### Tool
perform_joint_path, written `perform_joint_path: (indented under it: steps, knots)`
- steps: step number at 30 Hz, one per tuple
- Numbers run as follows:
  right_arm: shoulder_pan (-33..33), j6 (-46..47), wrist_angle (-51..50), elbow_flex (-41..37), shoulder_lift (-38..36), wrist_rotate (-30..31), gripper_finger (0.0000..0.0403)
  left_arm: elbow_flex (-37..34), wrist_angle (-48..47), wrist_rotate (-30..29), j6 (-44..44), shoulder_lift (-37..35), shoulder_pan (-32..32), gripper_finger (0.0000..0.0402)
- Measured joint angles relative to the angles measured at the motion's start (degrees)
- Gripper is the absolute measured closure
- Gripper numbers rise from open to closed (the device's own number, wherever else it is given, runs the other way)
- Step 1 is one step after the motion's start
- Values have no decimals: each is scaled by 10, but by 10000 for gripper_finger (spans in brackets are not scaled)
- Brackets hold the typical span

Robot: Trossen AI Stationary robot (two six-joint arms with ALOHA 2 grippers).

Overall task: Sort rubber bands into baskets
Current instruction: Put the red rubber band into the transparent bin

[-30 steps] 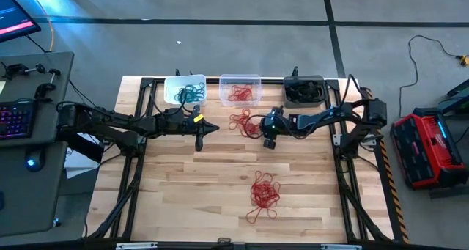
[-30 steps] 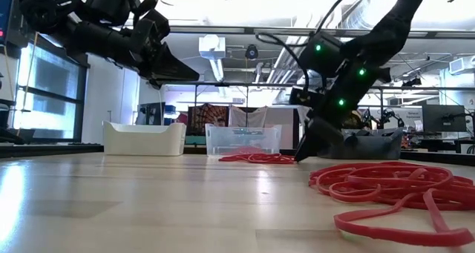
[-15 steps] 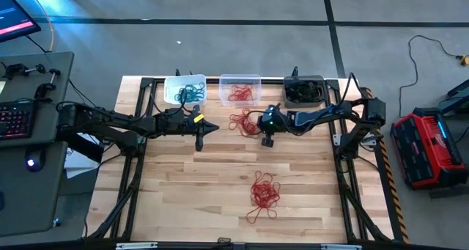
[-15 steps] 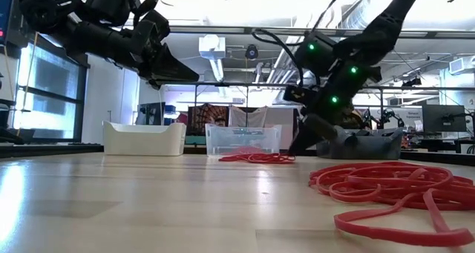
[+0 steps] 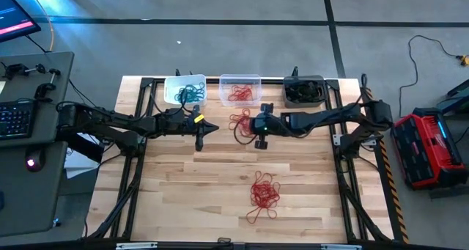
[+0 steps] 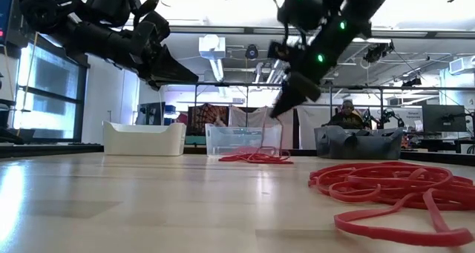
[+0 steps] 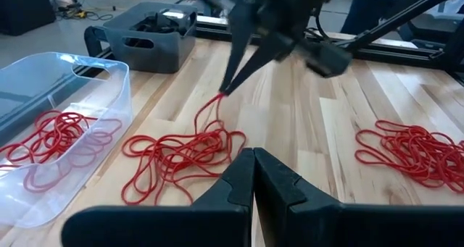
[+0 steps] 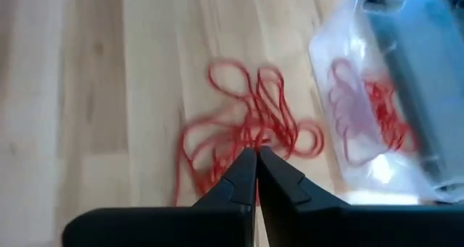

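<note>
A small bunch of red rubber bands lies on the table in front of the clear basket, which holds more red ones. My right gripper hangs above this bunch, shut on a few of its strands. The white basket holds teal bands and the dark grey basket holds dark ones. My left gripper hovers shut to the left of the bunch, high above the table and touching nothing. A larger red bunch lies nearer the front edge. My right gripper pinches a few red strands between its two fingertips. The fingers slant down from the table's right side. The held strands run up from the bunch to the fingertips, while the rest of the bunch stays on the table.
The three baskets stand in a row along the far edge. Bare wood lies between the two red bunches and on the table's left half. A desk with a keyboard stands left of the table, and a red case to its right.
My right gripper has shut on strands of the small red bunch, then risen and gone toward the table's left edge. The pinched strands have been drawn up off the table; the rest of the bunch has stayed down.
</note>
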Motion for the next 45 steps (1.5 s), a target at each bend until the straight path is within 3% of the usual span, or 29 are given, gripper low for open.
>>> perform_joint_path:
  steps: [5,10,16,21,33,45]
  knots:
    - [32,7,-71,53,-10,31,402,0,1,0,0,0,0,401]
    - [61,12,-149,110,-12,101,402,0,-1,0,-1,0,-1,402]
    - [64,0,-143,143,-12,160,403,0,-3,0,-1,0,-1,402]
    - [37,-32,-74,144,-12,218,403,0,-3,0,-1,0,-1,402]
    - [-122,-63,86,144,25,50,403,0,-6,0,-1,0,-1,401]
    - [-242,-23,161,144,113,-79,403,0,-7,0,0,0,-1,402]
